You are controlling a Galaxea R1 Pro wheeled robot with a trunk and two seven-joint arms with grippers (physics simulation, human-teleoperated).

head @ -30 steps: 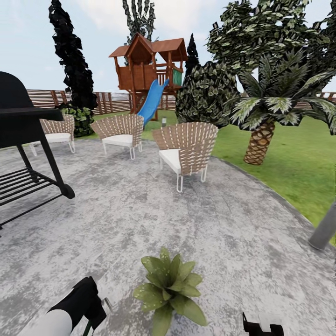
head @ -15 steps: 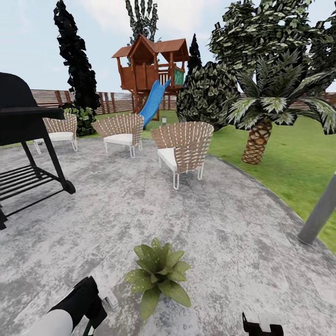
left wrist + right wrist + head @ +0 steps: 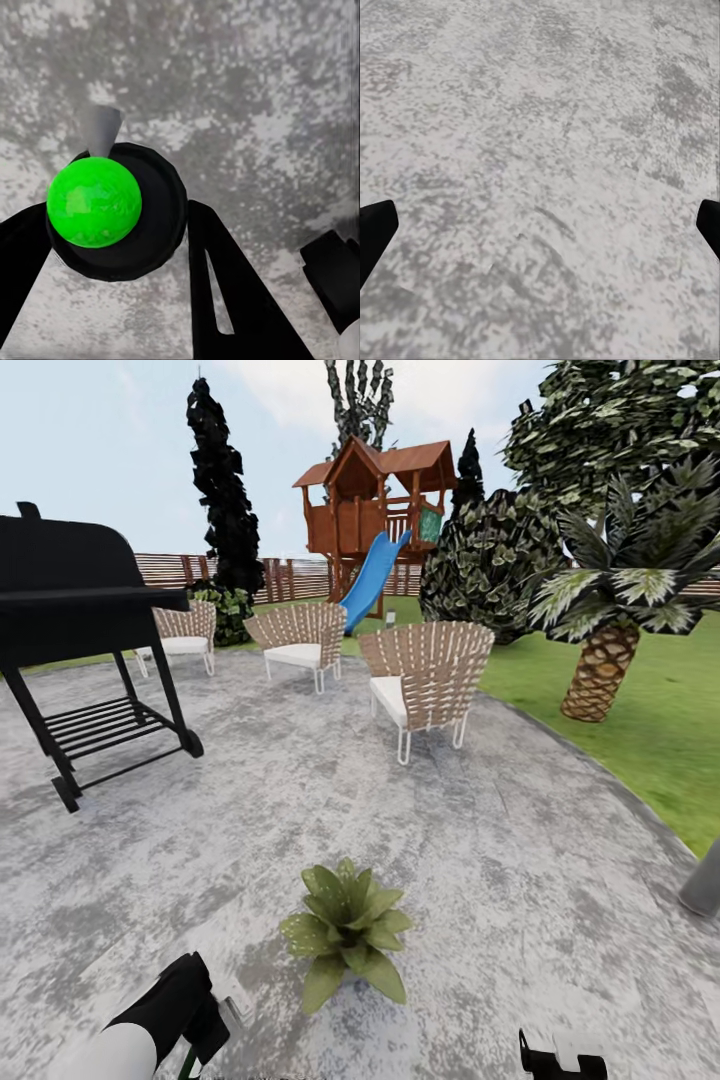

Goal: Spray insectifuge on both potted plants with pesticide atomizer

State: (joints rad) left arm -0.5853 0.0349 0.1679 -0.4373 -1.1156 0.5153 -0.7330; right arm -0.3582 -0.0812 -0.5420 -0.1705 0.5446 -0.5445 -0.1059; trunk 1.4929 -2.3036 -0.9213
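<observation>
The pesticide atomizer (image 3: 112,210) sits between the 2 black fingers (image 3: 232,300) of the left gripper (image 3: 112,247), which is clamped on its sides; from the left wrist view its round black cap and bright green knob face the camera, so its long axis runs along the fingers, toward the grey speckled paving (image 3: 262,90). A pale grey nozzle (image 3: 101,127) sticks out from the cap's edge, pointing away over the paving. In the head view the left gripper (image 3: 205,1020) is low at the left, with 1 potted plant (image 3: 345,930) just ahead and to its right on the paving, its leaves carrying tiny pale specks. The right gripper (image 3: 540,225) hangs over bare paving with fingertips spread wide and nothing between them.
</observation>
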